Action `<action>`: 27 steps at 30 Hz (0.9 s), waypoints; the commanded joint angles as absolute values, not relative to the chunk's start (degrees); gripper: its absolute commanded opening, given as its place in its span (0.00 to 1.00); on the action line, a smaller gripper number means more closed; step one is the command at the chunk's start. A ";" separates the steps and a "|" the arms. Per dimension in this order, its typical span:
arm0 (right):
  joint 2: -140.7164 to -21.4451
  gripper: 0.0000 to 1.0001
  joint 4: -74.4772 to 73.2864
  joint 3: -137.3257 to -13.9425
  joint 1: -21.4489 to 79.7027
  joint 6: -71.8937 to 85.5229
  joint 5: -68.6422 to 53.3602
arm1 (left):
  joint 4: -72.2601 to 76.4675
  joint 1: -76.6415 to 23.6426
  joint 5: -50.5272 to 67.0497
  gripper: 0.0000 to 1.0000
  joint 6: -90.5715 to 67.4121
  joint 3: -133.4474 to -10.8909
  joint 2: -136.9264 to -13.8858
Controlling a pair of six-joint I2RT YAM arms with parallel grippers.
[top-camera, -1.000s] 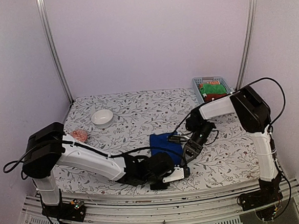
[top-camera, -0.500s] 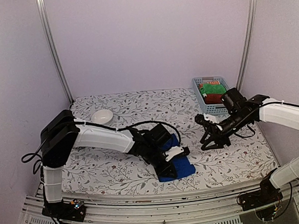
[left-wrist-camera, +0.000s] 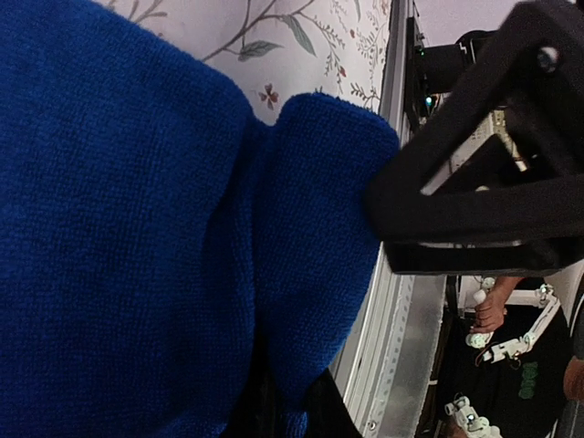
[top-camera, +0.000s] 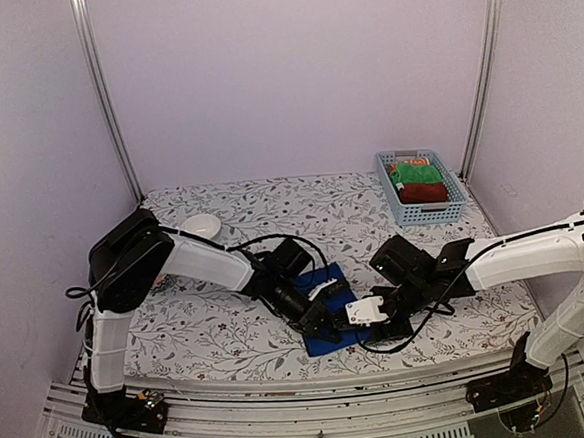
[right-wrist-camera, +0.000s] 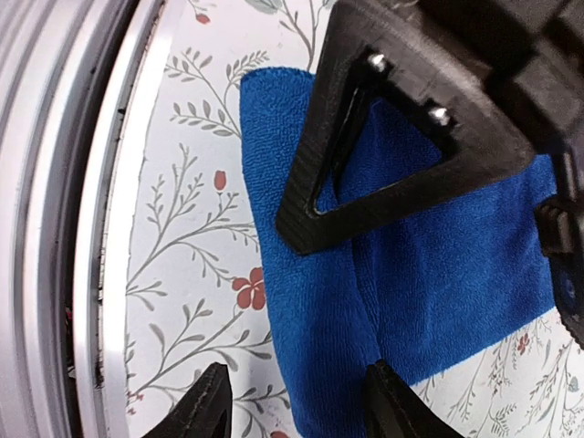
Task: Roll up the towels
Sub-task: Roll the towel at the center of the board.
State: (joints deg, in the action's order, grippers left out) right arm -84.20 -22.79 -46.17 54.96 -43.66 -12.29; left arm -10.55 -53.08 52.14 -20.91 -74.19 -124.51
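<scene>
The royal blue towel (top-camera: 329, 285) lies near the table's front edge, partly folded over on itself. My left gripper (top-camera: 324, 322) is down on it and shut on a fold of the blue cloth (left-wrist-camera: 137, 228), its dark fingers pinching at the bottom of the left wrist view (left-wrist-camera: 278, 411). My right gripper (top-camera: 357, 328) is open just right of it, its fingertips (right-wrist-camera: 214, 401) straddling the blue towel's edge (right-wrist-camera: 429, 283) without gripping. A dark red cloth (top-camera: 426, 195) lies in the basket.
A light blue basket (top-camera: 454, 208) at the back right holds green, orange and dark red cloths. A white bowl (top-camera: 200, 227) stands at the back left. The metal front rail (right-wrist-camera: 91, 228) runs close beside the towel.
My right arm has swung down from the right and now hovers at the blue towel's near edge. My left gripper has shifted slightly back and left on the towel.
</scene>
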 commanded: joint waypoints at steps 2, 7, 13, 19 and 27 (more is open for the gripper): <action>-90.62 0.51 -15.12 -47.72 57.72 -43.99 -6.79 | -10.45 -51.97 51.98 0.07 -26.11 -70.60 -125.39; -95.55 0.46 -13.13 -48.89 58.37 -44.38 -6.23 | -9.42 -51.43 52.43 0.06 -26.55 -69.94 -125.24; -99.29 0.09 -23.94 -54.32 58.44 -45.58 -15.25 | -12.71 -50.70 45.90 0.26 -20.52 -70.38 -121.22; -104.21 0.04 -37.78 -58.67 57.92 -44.10 -24.26 | -2.99 -50.72 27.89 0.43 -19.40 -57.13 -102.56; -121.45 0.04 -60.20 -76.26 50.28 -46.28 -41.66 | 2.28 -59.73 -4.27 0.43 -15.41 -39.55 -78.90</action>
